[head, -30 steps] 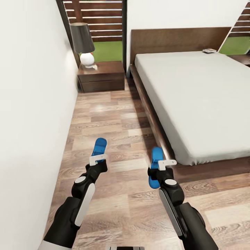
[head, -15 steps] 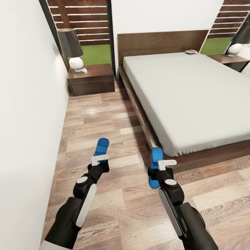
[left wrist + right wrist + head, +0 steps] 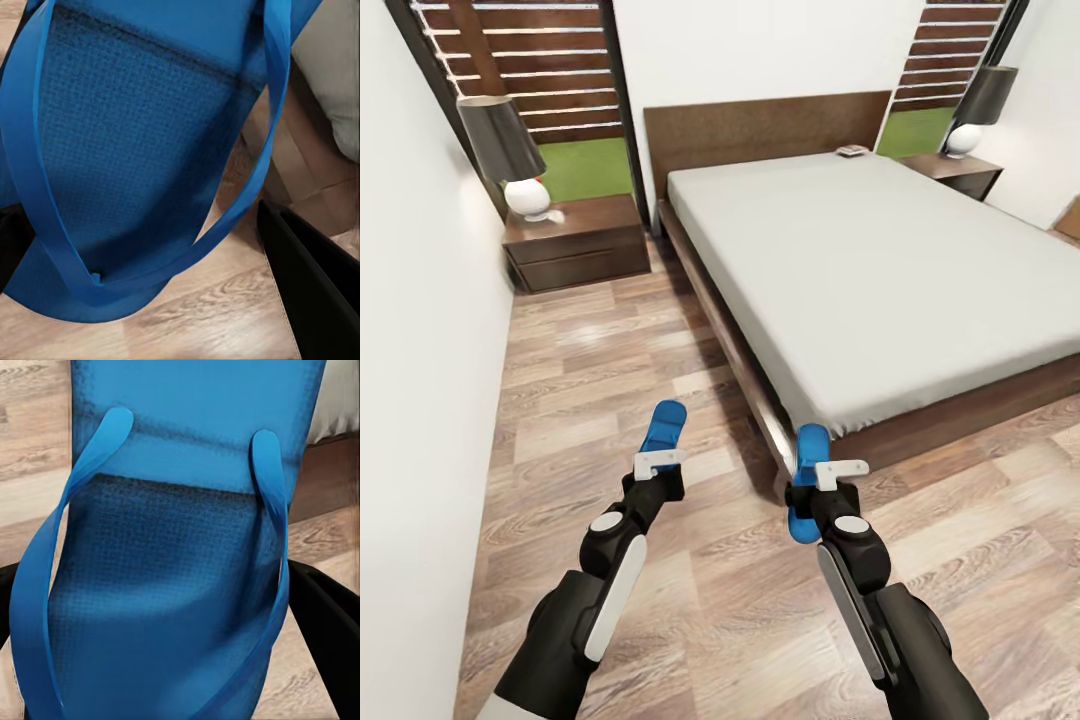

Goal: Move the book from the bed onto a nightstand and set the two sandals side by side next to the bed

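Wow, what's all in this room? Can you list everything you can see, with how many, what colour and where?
Bed: one, dark brown frame and headboard, pale grey mattress, right of the middle.
Book: one, small and whitish, on the mattress by the headboard, at the far side.
Nightstands: two, dark brown, one left of the bed, one at its far right.
Lamps: two, dark shade on a white round base, one on each nightstand.
Floor: light brown wood planks.
Walls: white.
Sandals: two, bright blue, one in each gripper, held above the floor.
Left gripper: black and white, fingers shut on a sandal.
Right gripper: black and white, fingers shut on the other sandal.
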Tool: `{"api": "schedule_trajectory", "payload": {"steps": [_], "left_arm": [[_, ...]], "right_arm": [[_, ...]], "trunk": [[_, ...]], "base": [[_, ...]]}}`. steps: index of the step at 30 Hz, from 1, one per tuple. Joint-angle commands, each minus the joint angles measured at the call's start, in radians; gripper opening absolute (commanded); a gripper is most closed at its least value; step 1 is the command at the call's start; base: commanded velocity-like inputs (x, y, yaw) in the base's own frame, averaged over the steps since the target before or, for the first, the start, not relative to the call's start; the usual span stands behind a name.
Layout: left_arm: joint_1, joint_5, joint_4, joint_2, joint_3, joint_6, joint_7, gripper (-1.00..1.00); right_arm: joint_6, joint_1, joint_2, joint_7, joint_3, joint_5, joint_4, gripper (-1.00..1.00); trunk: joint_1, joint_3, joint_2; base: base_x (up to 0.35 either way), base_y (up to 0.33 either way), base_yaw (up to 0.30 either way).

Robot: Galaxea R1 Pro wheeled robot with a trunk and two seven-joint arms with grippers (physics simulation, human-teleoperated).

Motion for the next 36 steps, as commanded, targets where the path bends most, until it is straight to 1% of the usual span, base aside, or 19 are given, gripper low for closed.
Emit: {"api": "schedule_trajectory", "payload": {"steps": [1, 12, 36], "left_arm": [[0.000, 0.010, -0.002, 0.000, -0.002, 0.003, 0.010, -1.00], [0.000, 0.010, 0.005, 0.000, -0.002, 0.003, 0.010, -1.00], [0.000, 0.010, -0.002, 0.000, -0.007, 0.003, 0.010, -1.00]], "right_arm": [[0.004, -0.001, 0.000, -0.008, 0.002, -0.007, 0.000, -1.00], [0.004, -0.001, 0.000, -0.008, 0.002, -0.007, 0.000, -1.00], [0.004, -0.001, 0.000, -0.007, 0.002, -0.007, 0.000, -1.00]], "trunk": [[0.000, 0.001, 0.000], [0.000, 0.013, 0.000], [-0.092, 0.115, 0.168]], "base": [[0.000, 0.000, -0.239], [0.000, 0.000, -0.242], [0.000, 0.000, -0.241]]}}
